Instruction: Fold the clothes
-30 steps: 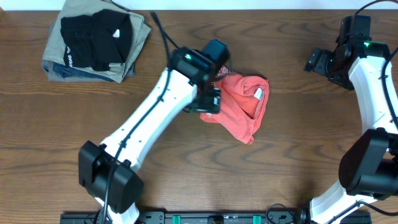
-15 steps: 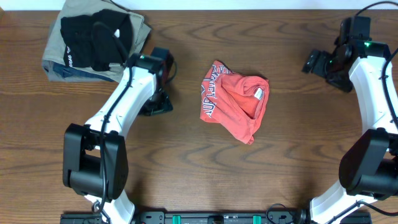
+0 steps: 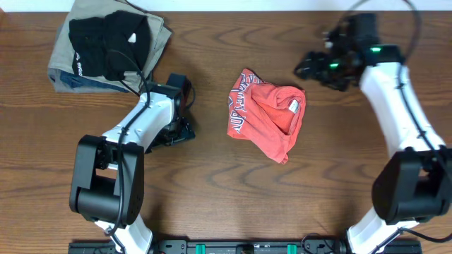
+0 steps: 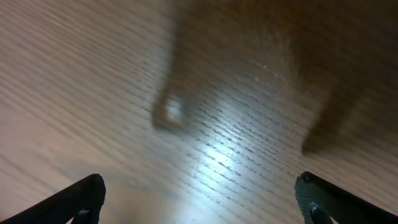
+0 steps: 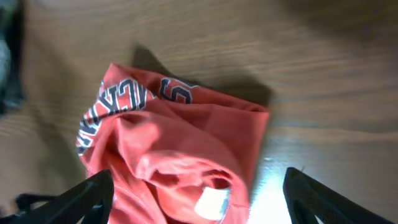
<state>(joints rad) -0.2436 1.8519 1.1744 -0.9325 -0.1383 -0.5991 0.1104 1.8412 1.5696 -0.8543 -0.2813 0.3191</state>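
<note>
Shirt (image 3: 272, 120) lay crumpled mid table (image 3: 339, 190), long axis far-to-near | right gripper (image 3: 305, 70) spread, near its far-right corner | left gripper (image 3: 178, 132) spread, farther off

Robotics lab: wooden table (image 3: 332, 183), 2 mounted arms (image 3: 138, 132).

Grained brown wood table (image 3: 339, 162), faintly glossy under the light. At centre, soft matt red-orange cloth T-shirt (image 3: 272, 120), wrinkled. At 10 o'clock, matt black garment (image 3: 106, 39) on tan cloth (image 3: 159, 42).
</note>
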